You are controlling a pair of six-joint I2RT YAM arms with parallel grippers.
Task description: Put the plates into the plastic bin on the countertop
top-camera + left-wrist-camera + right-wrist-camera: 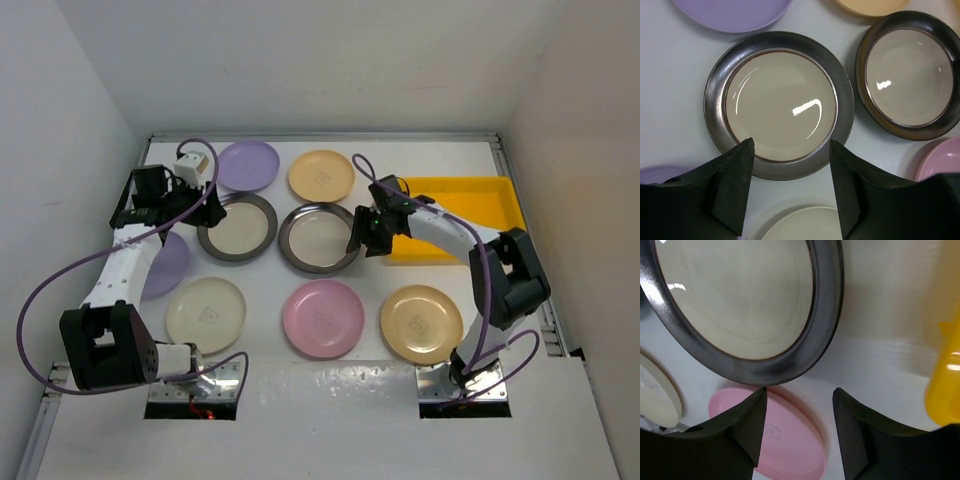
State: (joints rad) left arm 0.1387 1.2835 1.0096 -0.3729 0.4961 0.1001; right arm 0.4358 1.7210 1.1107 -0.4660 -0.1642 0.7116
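My left gripper [791,146] is half open over the left dark-rimmed plate [780,102]. My right gripper [799,392] is half open beside the right dark-rimmed plate [735,300]. Both hold nothing.

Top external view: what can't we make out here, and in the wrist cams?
- Near lilac plate: top view, partly under the left arm.
- Plastic bin: top view, left part behind the right arm; right wrist view, just a blurred edge.
- Cream plate: left wrist view, cut off by bottom edge and fingers.

Glossy metallic-rimmed plate [780,105], plastic bin [480,205]
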